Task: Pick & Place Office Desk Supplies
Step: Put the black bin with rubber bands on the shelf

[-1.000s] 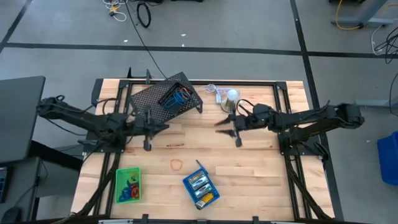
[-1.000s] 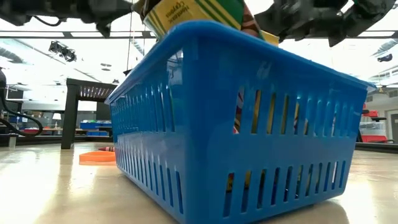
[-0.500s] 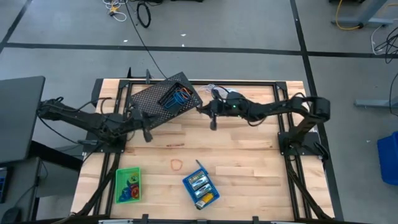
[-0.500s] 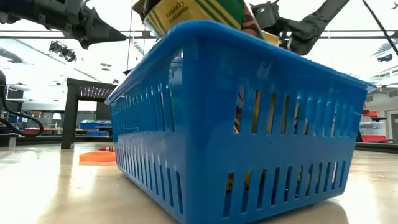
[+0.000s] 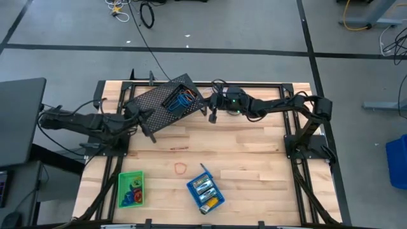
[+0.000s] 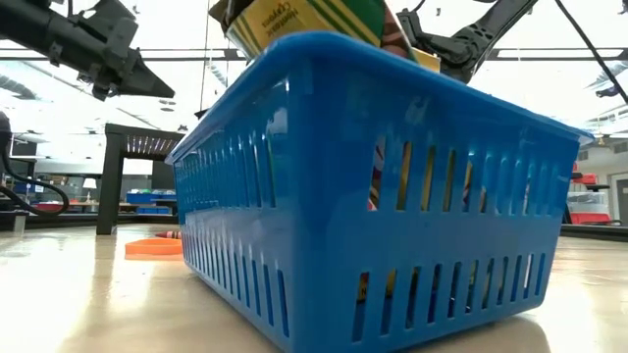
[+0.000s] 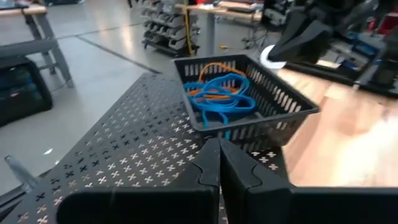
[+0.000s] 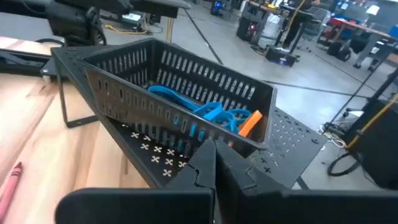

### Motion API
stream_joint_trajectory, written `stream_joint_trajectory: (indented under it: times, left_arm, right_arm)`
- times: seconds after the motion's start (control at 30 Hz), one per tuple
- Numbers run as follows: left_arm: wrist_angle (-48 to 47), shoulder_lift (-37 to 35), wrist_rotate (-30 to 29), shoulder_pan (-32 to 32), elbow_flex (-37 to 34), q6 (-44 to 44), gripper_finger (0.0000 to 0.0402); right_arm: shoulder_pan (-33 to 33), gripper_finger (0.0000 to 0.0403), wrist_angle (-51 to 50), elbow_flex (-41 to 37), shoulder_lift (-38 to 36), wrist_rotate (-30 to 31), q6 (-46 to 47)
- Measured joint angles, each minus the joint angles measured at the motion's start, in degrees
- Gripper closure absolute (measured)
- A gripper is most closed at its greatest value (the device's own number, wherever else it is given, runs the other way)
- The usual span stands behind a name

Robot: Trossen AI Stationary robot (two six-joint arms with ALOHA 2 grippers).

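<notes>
A pale wooden table (image 5: 254,159) on a black frame stands on a grey concrete floor crossed by dark tape lines, and the sorting on it looks partly done. Taking the high view as a clock face, the near edge holds two filled containers: the blue tray (image 5: 205,194) at about 6 o'clock carries yellow-green crayon boxes (image 6: 304,20), which the low view shows poking above its slotted wall, and the green tray (image 5: 131,189) at about 7 o'clock holds a small heap of coloured pieces I cannot name. Just beyond them a red loop (image 5: 180,168) lies loose on bare wood near the centre, and a thin reddish thing (image 5: 179,149), possibly a crayon, lies a little farther on; both seem still to be put away. Farther back, toward 11 o'clock, the large black mesh rack (image 5: 150,102) sits tilted with the black-mesh tray (image 7: 249,93) on it, already holding blue loops (image 7: 221,99) and an orange loop (image 8: 249,122). The left gripper (image 5: 145,121) sits clenched and empty at the rack's 8 o'clock edge, and the right gripper (image 5: 212,113) is clenched and empty at its 3 o'clock side, near the tray. So most supplies appear placed, and the loose pieces at mid-table remain.
</notes>
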Motion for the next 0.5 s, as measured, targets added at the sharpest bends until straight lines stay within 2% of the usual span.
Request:
stream_joint_trajectory:
  times: [0.2,0.37,0.5]
  left_arm:
    - [0.2,2.7,5.3,6.7,0.0,-1.0,0.0400]
    - [2.7,5.4,11.0,10.6,0.0,-1.0,0.0400]
    - [2.8,7.2,11.9,13.1,0.0,-1.8,0.0400]
  right_arm:
    - [-1.6,0.0402,0.0,0.1,0.0,-5.1,0.9]
    - [-3.2,0.0402,-0.9,0.1,0.7,-6.7,0.9]
    - [-3.8,0.0403,-1.7,1.5,1.9,-6.8,1.0]
